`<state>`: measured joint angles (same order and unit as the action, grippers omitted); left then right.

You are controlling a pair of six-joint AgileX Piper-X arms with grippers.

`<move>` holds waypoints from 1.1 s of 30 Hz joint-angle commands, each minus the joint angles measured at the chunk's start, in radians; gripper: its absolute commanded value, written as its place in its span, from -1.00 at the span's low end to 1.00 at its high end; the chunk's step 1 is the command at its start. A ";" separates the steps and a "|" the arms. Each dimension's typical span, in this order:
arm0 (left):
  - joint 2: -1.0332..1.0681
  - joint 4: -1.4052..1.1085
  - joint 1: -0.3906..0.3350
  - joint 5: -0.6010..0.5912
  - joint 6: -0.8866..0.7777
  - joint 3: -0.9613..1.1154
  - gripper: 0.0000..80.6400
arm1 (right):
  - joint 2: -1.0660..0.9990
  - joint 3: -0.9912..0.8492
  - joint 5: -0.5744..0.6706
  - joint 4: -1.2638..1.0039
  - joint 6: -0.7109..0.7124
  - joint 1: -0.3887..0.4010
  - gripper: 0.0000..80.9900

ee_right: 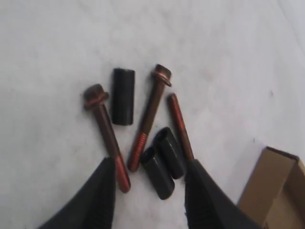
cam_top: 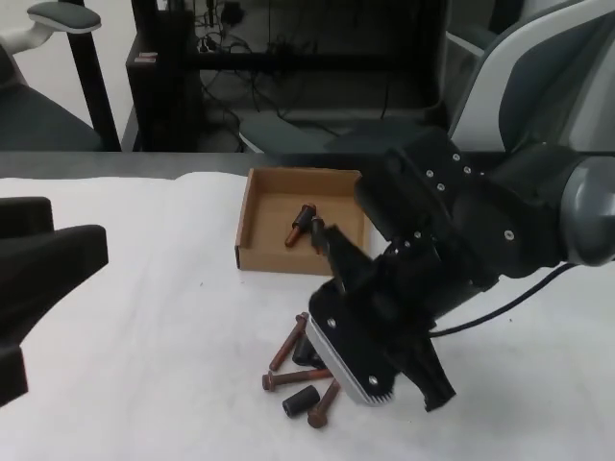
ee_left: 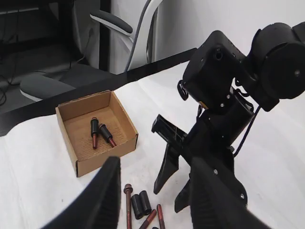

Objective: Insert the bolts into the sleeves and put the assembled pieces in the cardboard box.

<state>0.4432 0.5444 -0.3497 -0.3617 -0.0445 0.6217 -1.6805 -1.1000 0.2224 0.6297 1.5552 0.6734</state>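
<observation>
Since the right end effector (ee_right: 150,162) hovers spread wide and empty just above the loose pile, I'd call the step in hand "grab one part for the next assembly", so which part you pick matters.

Right at its fingertips lie two black sleeves (ee_right: 169,152), touching side by side, with a bolt shaft close against each flank. Closing there probably drags the neighbours along. Better bet imo is one of these:

- the lone sleeve (ee_right: 123,95), farther out past the fingertips. It sits between two bolt heads but looks clear of both.
- the outer bolt (ee_right: 107,138), next to one finger, with bare surface (ee_right: 47,71) on its far side.

Either way, set the fingers across the part, not along it, and come straight down. Close slowly, because round stuff on cloth likes to roll. For a bolt I'd pinch near the head so the threaded end sticks out free for the sleeve.

The left end effector (ee_left: 155,161) is spread too, holding nothing, well back from the pile and facing it. It looks free to take the mating part.

The cardboard box (cam_top: 252,216) sits just beyond the right end effector, with two finished pieces (cam_top: 303,223) inside. Keep the lift low and short so nothing clips its wall.
</observation>
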 commanded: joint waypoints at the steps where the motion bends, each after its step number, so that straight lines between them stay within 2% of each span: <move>1: -0.007 -0.018 0.001 0.001 0.007 0.001 0.14 | -0.001 -0.002 0.066 0.041 0.051 0.002 0.17; 6: -0.007 -0.017 0.001 0.040 0.007 0.001 0.14 | -0.025 -0.002 0.133 0.066 0.052 0.007 0.17; 11: -0.007 -0.017 0.001 0.110 0.007 0.001 0.14 | -0.092 -0.002 0.141 0.086 0.054 0.009 0.17; 16: -0.007 -0.017 0.001 0.110 0.007 0.001 0.14 | -0.153 -0.002 0.129 0.079 0.129 0.009 0.17; 33: -0.007 -0.017 0.001 0.110 0.052 0.001 0.14 | -0.215 -0.006 0.089 -0.016 0.156 0.007 0.17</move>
<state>0.4432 0.5386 -0.3497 -0.2575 -0.0130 0.6217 -1.8630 -1.1039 0.3361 0.6557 1.6972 0.6772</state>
